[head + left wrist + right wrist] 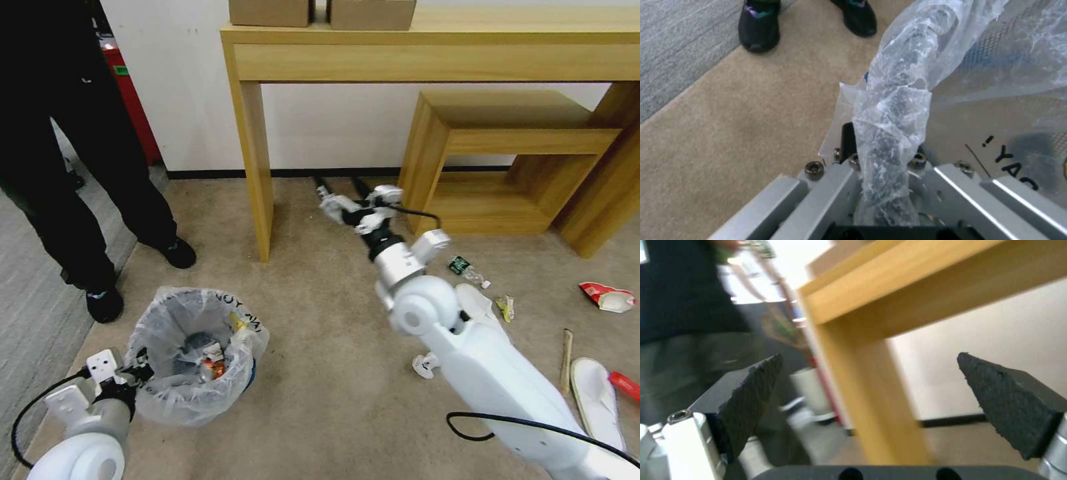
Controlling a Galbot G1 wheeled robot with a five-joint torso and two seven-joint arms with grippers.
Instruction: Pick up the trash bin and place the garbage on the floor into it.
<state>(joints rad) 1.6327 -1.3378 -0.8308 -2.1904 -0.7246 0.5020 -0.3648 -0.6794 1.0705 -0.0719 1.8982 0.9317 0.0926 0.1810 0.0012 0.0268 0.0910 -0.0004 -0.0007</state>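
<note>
While the left gripper (137, 373) was clamped on the rim of the small round blue trash bin (198, 355), pinching the crinkled clear plastic liner (893, 113) with black lettering between its fingers, the bin sat low at the robot's left over the beige short-pile carpet floor (320, 347). Some litter already lay inside it. The right gripper (337, 193) reached forward, held near the leg of the light wooden table (257, 167), its dark ridged pads (753, 393) spread wide with nothing between them. Garbage lay scattered on the carpet to the right: a clear bottle with a green label (465, 268), a red snack wrapper (605, 296), a wooden stick (567, 360), a white slipper (595, 393) and a white paper scrap (425, 365).
</note>
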